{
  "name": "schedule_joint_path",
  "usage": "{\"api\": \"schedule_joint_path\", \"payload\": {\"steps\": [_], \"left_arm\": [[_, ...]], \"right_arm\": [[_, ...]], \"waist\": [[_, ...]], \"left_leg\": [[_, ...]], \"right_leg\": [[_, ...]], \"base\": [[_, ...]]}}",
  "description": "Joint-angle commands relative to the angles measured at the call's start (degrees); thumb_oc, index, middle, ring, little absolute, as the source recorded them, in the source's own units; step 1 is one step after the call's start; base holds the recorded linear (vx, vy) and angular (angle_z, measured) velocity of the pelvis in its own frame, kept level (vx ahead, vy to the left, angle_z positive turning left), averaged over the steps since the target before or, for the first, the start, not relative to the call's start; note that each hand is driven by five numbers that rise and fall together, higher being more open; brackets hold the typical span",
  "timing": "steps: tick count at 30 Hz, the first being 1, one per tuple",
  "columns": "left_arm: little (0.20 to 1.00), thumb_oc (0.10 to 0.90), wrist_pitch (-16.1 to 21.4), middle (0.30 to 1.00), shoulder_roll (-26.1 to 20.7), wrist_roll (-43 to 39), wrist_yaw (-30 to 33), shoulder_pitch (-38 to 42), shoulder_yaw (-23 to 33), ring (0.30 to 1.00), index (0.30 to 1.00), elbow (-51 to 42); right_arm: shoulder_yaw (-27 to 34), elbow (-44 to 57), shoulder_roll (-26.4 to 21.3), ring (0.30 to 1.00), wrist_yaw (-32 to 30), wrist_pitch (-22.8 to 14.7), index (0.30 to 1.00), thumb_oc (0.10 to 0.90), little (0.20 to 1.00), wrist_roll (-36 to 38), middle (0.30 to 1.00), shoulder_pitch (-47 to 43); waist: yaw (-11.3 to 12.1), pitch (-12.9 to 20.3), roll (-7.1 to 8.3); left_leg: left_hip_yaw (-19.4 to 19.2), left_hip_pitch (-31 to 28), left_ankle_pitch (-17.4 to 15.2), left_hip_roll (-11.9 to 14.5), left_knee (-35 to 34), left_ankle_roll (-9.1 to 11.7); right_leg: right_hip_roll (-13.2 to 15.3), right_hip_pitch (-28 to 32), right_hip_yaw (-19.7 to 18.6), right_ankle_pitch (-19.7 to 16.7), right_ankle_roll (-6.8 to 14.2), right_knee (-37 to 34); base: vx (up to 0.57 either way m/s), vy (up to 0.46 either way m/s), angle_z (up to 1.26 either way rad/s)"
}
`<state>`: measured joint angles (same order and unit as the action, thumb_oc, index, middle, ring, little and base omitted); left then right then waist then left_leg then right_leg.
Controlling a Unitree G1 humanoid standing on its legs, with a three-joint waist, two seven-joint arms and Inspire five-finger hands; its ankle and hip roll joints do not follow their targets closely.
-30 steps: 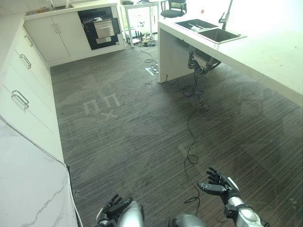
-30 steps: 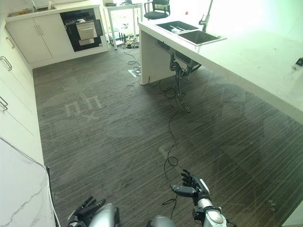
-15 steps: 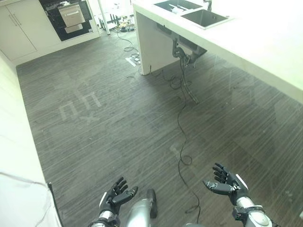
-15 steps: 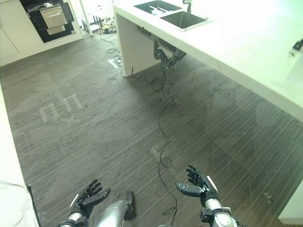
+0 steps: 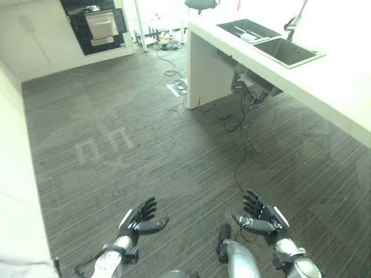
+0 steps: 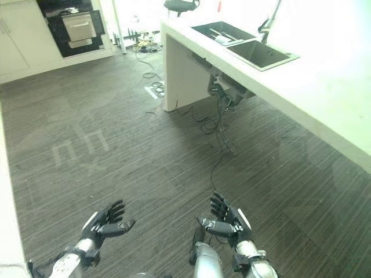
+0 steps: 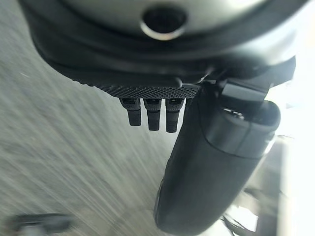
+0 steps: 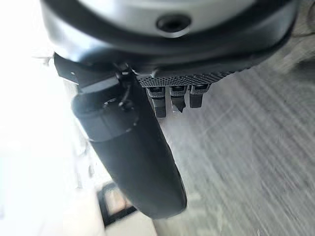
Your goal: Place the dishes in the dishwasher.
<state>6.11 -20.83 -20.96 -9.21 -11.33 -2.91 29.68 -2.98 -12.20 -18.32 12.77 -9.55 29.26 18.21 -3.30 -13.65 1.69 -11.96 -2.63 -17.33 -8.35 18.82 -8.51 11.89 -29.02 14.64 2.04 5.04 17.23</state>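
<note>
The left hand (image 5: 138, 222) and right hand (image 5: 261, 218) are held low and empty, fingers spread, probably for walking. Dishes (image 5: 248, 36) lie in the far-right sink (image 5: 246, 30); the dishwasher (image 5: 99, 24) stands far left.

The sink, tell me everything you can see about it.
The sink is set into the pale counter on the robot's right, far ahead. It has two dark, rectangular basins side by side, and looks like dull metal. The farther basin holds some pale items, too small to identify; the nearer one looks empty. A dark, curved faucet rises at its far edge. Grey pipes hang beneath it. Neither hand is near it.
</note>
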Motion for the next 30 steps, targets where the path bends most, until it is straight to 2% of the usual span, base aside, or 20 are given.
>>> {"api": "schedule_joint_path", "payload": {"steps": [1,5,7,10,12,13,15,17,18,20,21,22,23,25,26,27,28,30], "left_arm": [[0.9,0.8,5.66,0.9,-2.51,2.15,-0.93,-0.73,0.15,0.9,0.9,-8.09],[0.9,0.8,6.51,0.9,-2.44,4.59,1.16,-1.15,0.43,0.9,0.9,-9.42],[0.9,0.8,5.84,0.9,-2.52,3.35,1.55,-1.68,1.51,0.9,0.9,-12.29],[0.9,0.8,6.93,0.9,-2.54,2.12,2.07,-2.29,2.62,0.9,0.9,-15.43],[0.9,0.8,7.47,0.9,-2.64,0.72,2.2,-2.45,3.11,0.9,0.9,-18.36],[0.9,0.8,8.5,0.9,-2.51,0.01,2.15,-2.58,3.4,0.9,0.9,-19.7],[0.9,0.8,10.09,0.9,-2.38,-0.7,2.29,-3.01,3.95,0.9,0.9,-22.95],[0.9,0.8,11.45,0.9,-2.11,-1.11,2.47,-2.56,3.83,0.9,0.9,-24.25],[0.9,0.8,12.2,0.9,-2.19,-2.0,2.39,-2.14,4.13,0.9,0.9,-25.03],[0.9,0.8,13.05,0.9,-2.39,-2.45,2.61,-2.16,5.29,0.9,0.9,-26.9],[0.9,0.8,13.24,0.9,-2.62,-2.64,2.63,-2.34,5.65,0.9,0.9,-27.54],[0.9,0.8,13.56,0.9,-2.71,-2.69,2.53,-2.5,5.85,0.9,0.9,-27.79],[0.9,0.8,14.21,0.9,-2.84,-2.77,1.75,-3.4,6.59,0.9,0.9,-28.68],[0.9,0.8,15.1,0.9,-2.35,-3.24,0.49,-4.75,7.45,0.9,0.9,-29.88],[0.9,0.8,16.06,0.9,-1.98,-2.86,0.35,-5.16,7.55,0.9,0.9,-30.3],[0.9,0.8,16.58,0.9,-1.91,-2.85,0.31,-4.79,7.55,0.9,0.9,-30.66],[0.9,0.8,16.41,0.9,-2.04,-2.86,0.73,-4.26,7.49,0.9,0.9,-31.25],[0.9,0.8,16.31,0.9,-2.88,-2.28,0.97,-2.93,7.14,0.9,0.9,-31.1]], "right_arm": [[3.4,7.48,-2.46,0.9,2.78,-7.11,0.9,0.8,0.9,3.8,0.9,-3.41],[3.46,9.6,-3.23,0.9,0.7,-6.3,0.9,0.8,0.9,3.31,0.9,-4.02],[3.88,10.79,-3.99,0.9,0.28,-6.21,0.9,0.8,0.9,3.07,0.9,-4.26],[5.01,12.6,-4.99,0.9,0.48,-6.48,0.9,0.8,0.9,2.97,0.9,-4.4],[6.09,14.86,-6.11,0.9,1.09,-6.0,0.9,0.8,0.9,3.4,0.9,-4.45],[6.71,15.96,-6.59,0.9,1.9,-6.08,0.9,0.8,0.9,3.22,0.9,-4.35],[7.48,17.62,-7.85,0.9,3.48,-6.81,0.9,0.8,0.9,2.72,0.9,-4.26],[7.37,18.06,-8.62,0.9,3.17,-7.48,0.9,0.8,0.9,2.51,0.9,-5.0],[7.32,18.31,-9.23,0.9,2.94,-7.97,0.9,0.8,0.9,2.82,0.9,-5.54],[6.88,18.94,-9.83,0.9,2.51,-7.81,0.9,0.8,0.9,3.11,0.9,-7.13],[6.62,19.26,-9.92,0.9,2.21,-7.7,0.9,0.8,0.9,3.07,0.9,-7.54],[6.49,19.48,-9.92,0.9,2.02,-7.65,0.9,0.8,0.9,3.02,0.9,-7.64],[6.6,20.77,-9.62,0.9,1.72,-7.39,0.9,0.8,0.9,2.89,0.9,-7.13],[7.32,22.78,-9.51,0.9,1.6,-6.97,0.9,0.8,0.9,2.34,0.9,-6.26],[7.48,23.7,-9.91,0.9,1.39,-6.72,0.9,0.8,0.9,2.46,0.9,-6.4],[7.7,24.28,-10.95,0.9,1.06,-6.29,0.9,0.8,0.9,2.89,0.9,-7.4],[7.58,24.33,-10.99,0.9,1.1,-6.47,0.9,0.8,0.9,3.12,0.9,-8.08],[8.32,25.0,-10.82,0.9,1.27,-6.27,0.9,0.8,0.9,4.51,0.9,-7.87]], "waist": [[0.28,3.11,-1.06],[-0.01,5.05,-0.37],[0.1,6.11,-0.46],[0.33,7.07,-0.73],[0.83,7.53,-0.7],[1.36,7.45,0.01],[2.36,6.48,1.13],[2.94,5.31,1.4],[3.42,4.51,1.53],[3.8,4.2,1.67],[3.75,4.19,1.44],[3.6,4.27,0.92],[3.42,4.86,-0.85],[4.57,5.25,-1.75],[5.39,5.12,-2.03],[6.04,5.09,-2.06],[6.33,5.1,-2.19],[5.95,5.41,-1.81]], "left_leg": [[5.85,0.97,-0.65,3.31,-1.63,4.84],[5.36,-2.95,-3.23,3.2,-1.63,4.56],[4.81,-4.89,-3.84,3.85,-1.63,5.32],[4.56,-6.21,-2.12,4.8,-1.63,6.62],[4.81,-7.83,5.51,5.32,-1.63,8.89],[4.38,-8.41,11.32,5.42,-1.63,10.38],[4.23,-1.37,15.25,5.88,9.26,12.33],[3.24,4.05,13.65,6.69,14.88,12.26],[2.88,5.96,12.32,7.07,14.4,11.51],[0.42,3.46,11.67,8.21,1.83,10.45],[-0.16,2.54,11.12,8.79,-1.63,10.36],[-0.04,3.37,10.0,9.63,-1.63,10.49],[2.95,8.52,7.86,11.98,-1.63,12.22],[7.46,15.29,11.49,13.36,-1.63,14.58],[9.05,17.93,12.79,13.58,-1.63,14.96],[9.41,18.41,12.52,13.23,-1.63,14.16],[9.47,19.02,13.0,14.11,-1.63,14.58],[8.63,17.1,11.25,13.74,-1.63,13.49]], "right_leg": [[-1.15,7.37,-1.13,-1.34,4.77,-0.04],[-1.44,11.16,-0.36,-3.28,4.75,-0.04],[-1.82,13.12,0.2,-2.67,4.12,-0.04],[-2.98,14.49,0.46,-0.76,2.6,-0.04],[-4.1,16.0,0.18,1.5,0.92,-0.04],[-3.95,17.36,-0.54,2.9,-0.06,-0.04],[-3.48,19.62,-1.15,4.52,-1.56,-0.04],[-3.45,21.46,-1.01,5.48,-2.17,-0.04],[-3.4,22.44,-1.01,5.95,-2.19,-0.04],[-3.9,23.8,-1.83,7.32,-1.54,-0.04],[-4.43,24.05,-2.19,7.65,-1.23,-0.04],[-5.09,24.06,-2.22,7.79,-1.08,-0.04],[-7.25,24.16,-2.67,8.5,-0.54,-0.04],[-9.03,25.23,-4.32,10.2,-0.78,-0.04],[-9.71,26.34,-4.95,11.39,-1.04,-0.04],[-9.45,27.39,-5.31,12.47,-0.86,-0.04],[-8.89,28.24,-4.54,12.75,-0.77,-0.04],[-7.13,30.0,-3.96,13.28,0.4,-0.04]], "base": [[0.36,-0.211,0.05],[0.39,-0.24,0.38],[0.4,-0.277,0.39],[0.27,-0.227,-0.11],[0.26,-0.237,-0.25],[0.25,-0.239,-0.28],[0.15,-0.191,-0.27],[0.09,-0.103,-0.18],[0.15,-0.05,-0.33],[0.22,0.05,-0.24],[0.2,0.105,-0.1],[0.24,0.181,-0.12],[0.25,0.191,0.03],[0.32,0.213,0.15],[0.4,0.28,-0.31],[0.39,0.308,-0.61],[0.39,0.313,-0.86],[0.31,0.25,-0.98]]}}
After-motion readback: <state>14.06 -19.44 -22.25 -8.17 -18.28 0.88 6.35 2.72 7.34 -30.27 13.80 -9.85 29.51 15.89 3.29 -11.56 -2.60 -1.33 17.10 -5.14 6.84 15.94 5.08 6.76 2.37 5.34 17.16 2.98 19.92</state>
